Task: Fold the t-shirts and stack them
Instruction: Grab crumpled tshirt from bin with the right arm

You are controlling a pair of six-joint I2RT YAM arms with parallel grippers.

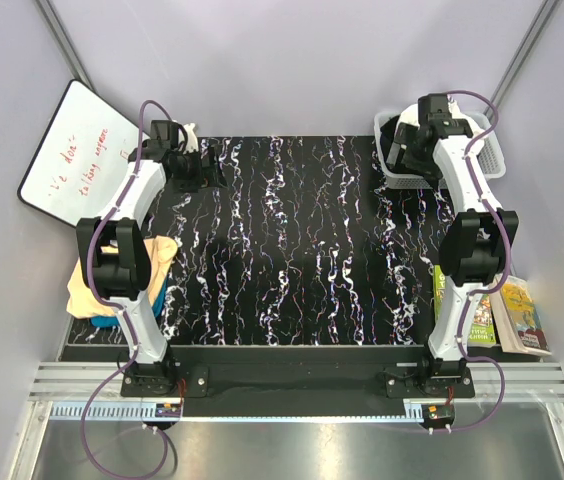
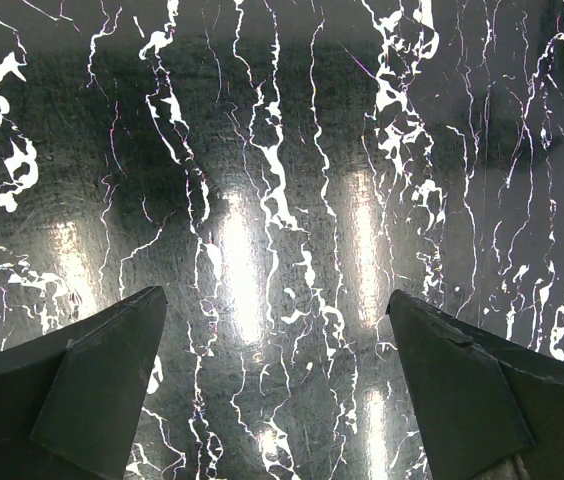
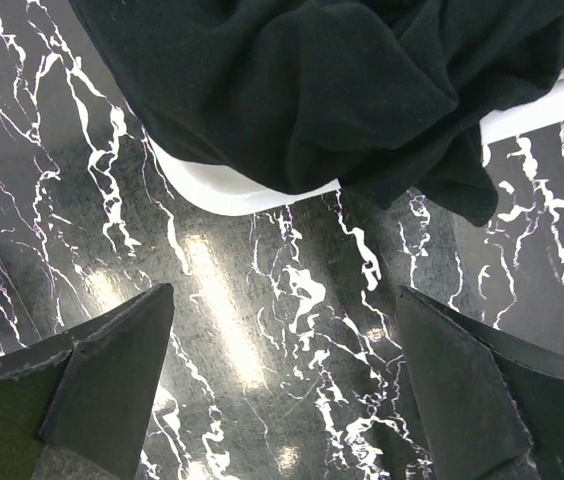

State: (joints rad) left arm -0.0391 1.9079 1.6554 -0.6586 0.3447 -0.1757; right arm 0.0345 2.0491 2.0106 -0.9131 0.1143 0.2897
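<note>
A pale peach t-shirt (image 1: 165,252) and a teal-blue one (image 1: 109,320) lie heaped at the table's left edge, partly hidden by my left arm. A white t-shirt is in the basket. A black garment (image 3: 342,90) hangs over the rim of a white basket (image 3: 212,185) at the far right. My left gripper (image 1: 190,165) is open and empty over bare marble at the far left; the left wrist view (image 2: 275,300) shows only tabletop between its fingers. My right gripper (image 1: 404,155) is open and empty just in front of the basket, its jaws (image 3: 284,295) below the black cloth.
The white basket (image 1: 494,158) stands at the table's far right corner. A whiteboard (image 1: 67,155) leans at the far left. Books (image 1: 514,312) lie on the table's near right corner. The black marble tabletop (image 1: 302,250) spreads between the arms.
</note>
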